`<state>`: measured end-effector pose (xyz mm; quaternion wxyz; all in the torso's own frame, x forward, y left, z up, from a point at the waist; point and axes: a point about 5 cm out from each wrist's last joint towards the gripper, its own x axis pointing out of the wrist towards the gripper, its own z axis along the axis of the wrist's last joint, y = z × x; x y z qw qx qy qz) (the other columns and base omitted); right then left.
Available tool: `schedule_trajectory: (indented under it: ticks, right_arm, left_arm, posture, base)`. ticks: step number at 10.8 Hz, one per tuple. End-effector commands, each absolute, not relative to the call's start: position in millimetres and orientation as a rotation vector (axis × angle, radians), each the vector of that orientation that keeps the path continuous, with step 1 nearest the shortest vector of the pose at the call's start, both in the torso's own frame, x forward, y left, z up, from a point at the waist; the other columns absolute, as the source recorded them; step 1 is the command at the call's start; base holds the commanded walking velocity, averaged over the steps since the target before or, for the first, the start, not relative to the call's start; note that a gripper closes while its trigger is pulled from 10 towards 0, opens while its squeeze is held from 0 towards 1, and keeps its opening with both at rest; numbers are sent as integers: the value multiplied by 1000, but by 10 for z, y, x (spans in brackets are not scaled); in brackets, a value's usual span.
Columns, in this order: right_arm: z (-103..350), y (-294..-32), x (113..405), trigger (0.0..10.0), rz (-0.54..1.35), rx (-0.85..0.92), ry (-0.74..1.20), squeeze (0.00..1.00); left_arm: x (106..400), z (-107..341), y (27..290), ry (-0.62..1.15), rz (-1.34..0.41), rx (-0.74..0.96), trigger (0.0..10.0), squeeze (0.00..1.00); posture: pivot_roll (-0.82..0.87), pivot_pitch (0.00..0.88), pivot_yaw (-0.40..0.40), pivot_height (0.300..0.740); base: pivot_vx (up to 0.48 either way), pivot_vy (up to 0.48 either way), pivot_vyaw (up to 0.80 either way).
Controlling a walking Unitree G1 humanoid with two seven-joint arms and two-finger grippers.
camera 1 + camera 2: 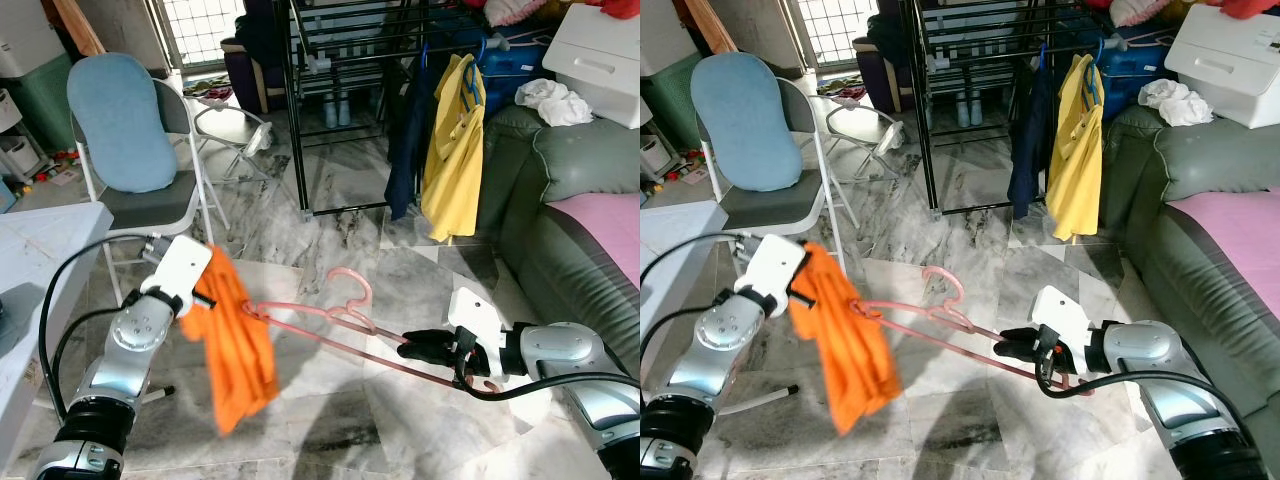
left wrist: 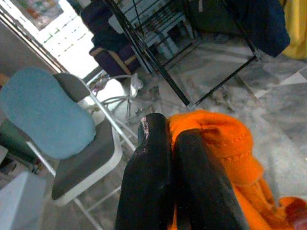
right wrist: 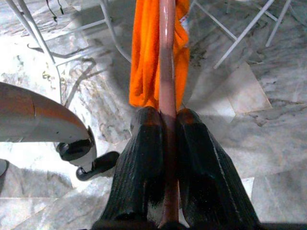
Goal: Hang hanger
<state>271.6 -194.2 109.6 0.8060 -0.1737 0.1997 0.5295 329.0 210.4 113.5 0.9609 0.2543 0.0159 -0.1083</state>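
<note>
Hanger transfer above marble floor [image 1: 330, 420].
Right gripper [image 1: 418, 347] clamps pink hanger [image 1: 340, 315] bar; left gripper [image 1: 203, 293] pinches orange shirt [image 1: 238, 340] beside its far end.

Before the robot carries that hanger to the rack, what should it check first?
1. Right gripper shut on the pink hanger: ok.
2. Left gripper shut on the orange shirt: ok.
3. Shirt seated on the hanger: not ok, it hangs from the left gripper.
4. Hook free: ok.
5. Free rail on the black drying rack beside the yellow shirt: cannot tell.
</note>
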Motion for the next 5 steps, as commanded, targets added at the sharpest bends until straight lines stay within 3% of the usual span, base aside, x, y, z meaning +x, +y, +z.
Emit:
schedule_trajectory:
  ticks: [1,5]
  right_arm:
    - [1119,-1930,2717,10000,1151,-378,420,0]
    - [1138,-1939,2742,10000,1138,-388,406,0]
  left_arm:
    - [3300,1208,2104,2,-225,510,10000,0]
    - [3273,1219,2147,3,-229,508,10000,0]
  posture:
    - [-69,47,85,740]
    - [-64,49,83,740]
  base:
    - [0,0,0]
    - [0,0,0]
